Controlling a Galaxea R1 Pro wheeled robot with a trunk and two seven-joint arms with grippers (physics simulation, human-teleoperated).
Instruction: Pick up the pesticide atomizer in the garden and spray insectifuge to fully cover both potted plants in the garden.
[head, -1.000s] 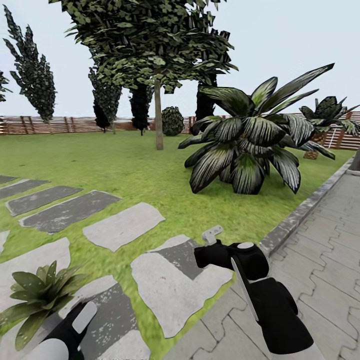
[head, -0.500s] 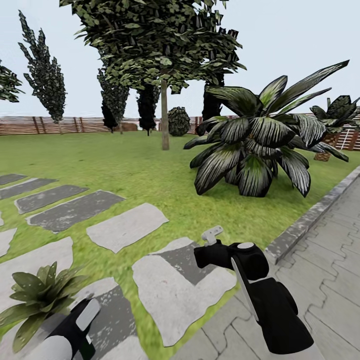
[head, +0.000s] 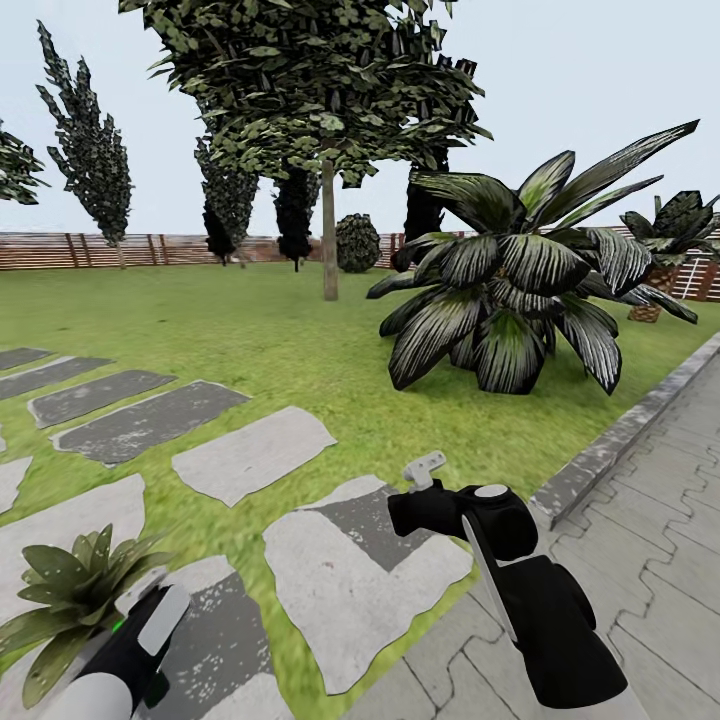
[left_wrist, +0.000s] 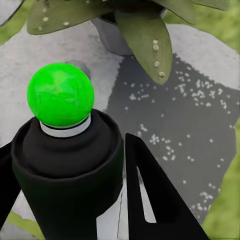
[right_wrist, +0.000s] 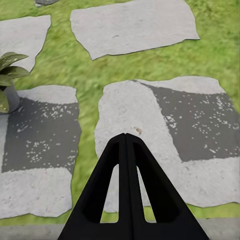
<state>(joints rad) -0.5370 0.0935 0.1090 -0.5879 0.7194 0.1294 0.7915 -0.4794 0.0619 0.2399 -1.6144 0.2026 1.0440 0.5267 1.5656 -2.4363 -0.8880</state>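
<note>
My left gripper (head: 150, 635) is shut on the pesticide atomizer (left_wrist: 65, 165), a dark bottle with a white collar; its round tip (left_wrist: 60, 93) glows bright green. Just beyond it stands a potted plant (head: 70, 590), a rosette of pointed green leaves (left_wrist: 145, 35) in a small grey pot (left_wrist: 111, 39). Whitish insectifuge specks (left_wrist: 157, 55) dot its leaves and the stepping stone (left_wrist: 200, 100) beside it. The same plant (right_wrist: 7, 70) sits at the edge of the right wrist view. My right gripper (head: 425, 470) hangs shut and empty over another stepping stone (right_wrist: 150, 130), its fingertips (right_wrist: 126, 137) pressed together.
A big striped-leaf bush (head: 500, 290) grows on the lawn ahead right, with a tree trunk (head: 328, 240) behind it. Grey paving (head: 650, 520) with a kerb (head: 620, 440) runs along the right. Flat stepping stones (head: 250, 455) cross the grass; a wooden fence (head: 120, 250) closes the yard.
The head view panned slightly early on, then held. My left gripper shifted a little up and left, and a bright green spot now shows at it. The right arm stayed put.
</note>
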